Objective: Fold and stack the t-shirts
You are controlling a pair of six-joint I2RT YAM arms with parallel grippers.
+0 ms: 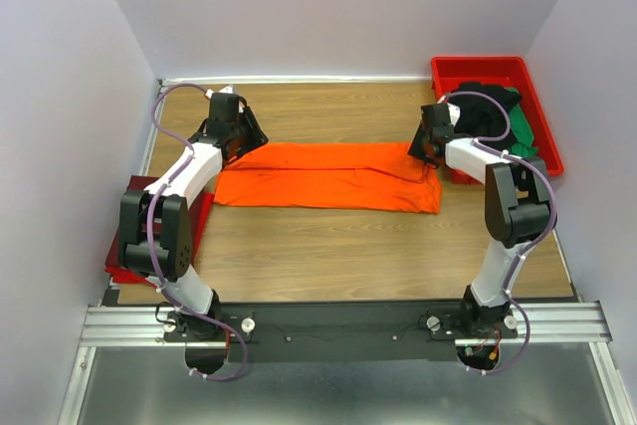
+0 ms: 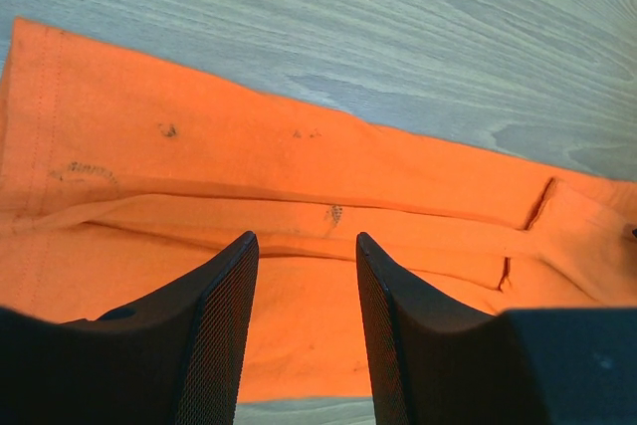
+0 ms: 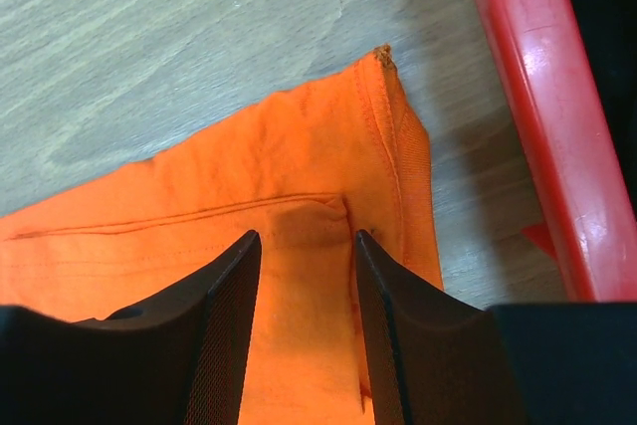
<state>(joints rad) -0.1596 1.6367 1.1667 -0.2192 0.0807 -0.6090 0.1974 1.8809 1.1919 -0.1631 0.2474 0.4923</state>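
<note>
Folded orange t-shirt is laid flat on the tabletop, left jaws and right jaws parted over its two ends, nothing gripped.

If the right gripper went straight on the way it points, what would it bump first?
Probably the orange shirt. The open right gripper points down at the shirt's end near the red tray, and nothing shows in between. How high it hangs above the cloth is unclear.

orange t-shirt: soft matt cloth, stitched hems, small dark specks
counter: smooth pale wood grain, matt
red tray: hard glossy plastic
my left tool: black, matt, fine mesh-textured pads
my right tool: same black matt mesh finish
</note>
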